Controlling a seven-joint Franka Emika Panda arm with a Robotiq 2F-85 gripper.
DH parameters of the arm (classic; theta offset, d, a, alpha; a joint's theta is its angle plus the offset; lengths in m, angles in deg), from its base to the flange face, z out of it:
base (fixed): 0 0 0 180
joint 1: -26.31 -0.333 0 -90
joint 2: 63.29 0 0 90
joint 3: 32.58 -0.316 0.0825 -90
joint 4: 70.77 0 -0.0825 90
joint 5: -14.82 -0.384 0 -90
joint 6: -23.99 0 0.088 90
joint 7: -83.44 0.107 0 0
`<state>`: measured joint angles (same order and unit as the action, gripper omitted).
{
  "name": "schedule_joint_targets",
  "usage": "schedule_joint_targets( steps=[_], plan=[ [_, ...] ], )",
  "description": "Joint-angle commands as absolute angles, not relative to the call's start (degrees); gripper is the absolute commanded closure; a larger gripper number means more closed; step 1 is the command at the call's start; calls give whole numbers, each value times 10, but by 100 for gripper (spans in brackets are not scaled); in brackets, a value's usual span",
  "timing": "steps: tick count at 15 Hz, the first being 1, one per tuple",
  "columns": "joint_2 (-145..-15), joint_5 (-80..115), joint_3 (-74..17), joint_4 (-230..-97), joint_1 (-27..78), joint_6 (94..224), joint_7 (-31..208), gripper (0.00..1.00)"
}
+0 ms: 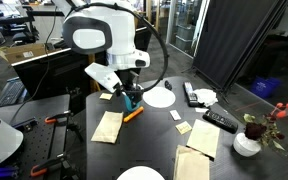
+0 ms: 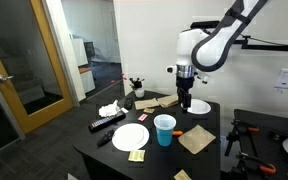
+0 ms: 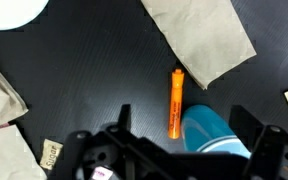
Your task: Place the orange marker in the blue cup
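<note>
The orange marker (image 3: pixel 174 103) lies flat on the dark table, right beside the blue cup (image 3: pixel 216 135). In both exterior views the marker (image 1: pixel 132 115) (image 2: pixel 179 133) lies next to the cup (image 1: pixel 132 101) (image 2: pixel 165 130), which stands upright on the table. My gripper (image 3: pixel 184 113) hangs above them, open and empty, with its fingers spread wide. In an exterior view it (image 2: pixel 185 103) is above the table, behind the cup. In an exterior view it (image 1: pixel 131 92) is just over the cup.
Brown paper napkins (image 1: pixel 107 126) (image 1: pixel 192 160) (image 3: pixel 199 35) lie around the marker. White plates (image 1: pixel 160 97) (image 2: pixel 130 137), remotes (image 1: pixel 220 120) (image 2: pixel 107 123) and a flower vase (image 1: pixel 247 143) also stand on the table.
</note>
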<state>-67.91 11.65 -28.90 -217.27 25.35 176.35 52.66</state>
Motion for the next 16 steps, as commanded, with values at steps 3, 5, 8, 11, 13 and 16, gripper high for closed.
schedule_joint_targets(
  steps=[3, 5, 8, 11, 13, 16],
  plan=[
    [-698, 126, -310, -2177, 278, 1790, 505, 0],
    [-704, 143, -313, -2185, 276, 1816, 525, 0],
    [-714, 196, -309, -2201, 270, 1868, 576, 0],
    [-723, 247, -303, -2212, 265, 1899, 633, 0],
    [-731, 265, -303, -2215, 263, 1908, 656, 0],
    [-741, 264, -311, -2216, 266, 1909, 659, 0]
  ],
)
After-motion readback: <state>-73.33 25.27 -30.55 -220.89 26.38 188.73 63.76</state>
